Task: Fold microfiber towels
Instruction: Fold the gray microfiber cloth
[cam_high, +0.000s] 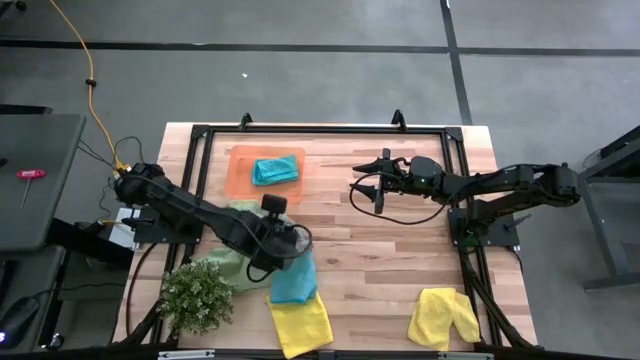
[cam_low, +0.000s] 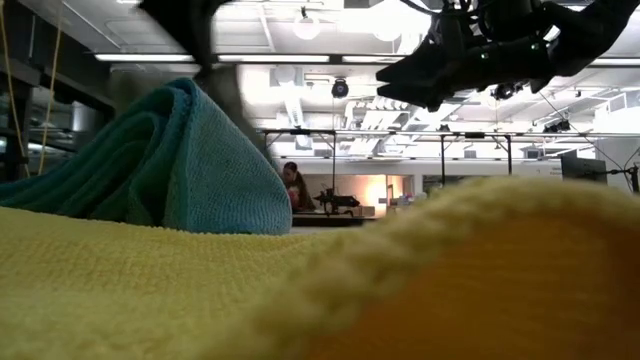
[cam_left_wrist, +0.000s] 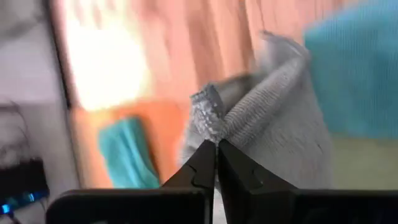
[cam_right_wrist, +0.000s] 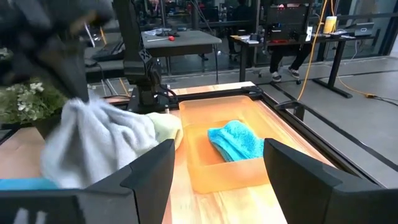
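Right now, starting at the bench's left front corner, the bushy plant (cam_high: 197, 294) sits hard against a light green towel (cam_high: 230, 270), and the left arm reaches over the towel, behind the plant. The left gripper (cam_left_wrist: 216, 149) has its jaws pinched tight on a small fold at the edge of the grey towel (cam_left_wrist: 280, 118), which hangs lifted off the bench in the right wrist view (cam_right_wrist: 99, 140). That bite looks thin; I'd guess a quick swing could pull the cloth free and drop it crumpled.

Just beneath and beside it lie a teal towel (cam_high: 294, 283) and a yellow towel (cam_high: 300, 320) at the front edge, overlapping. The dangling grey cloth could drag or snag on those and shift them, or brush the plant.

Further along, toward the back edge, the orange tray (cam_high: 240, 180) holds a folded teal towel (cam_high: 275, 170).

On the right, the right gripper (cam_high: 380, 185) hovers above the bench's middle with jaws spread wide, holding nothing. Another yellow towel (cam_high: 443, 317) lies bunched near the right front corner.
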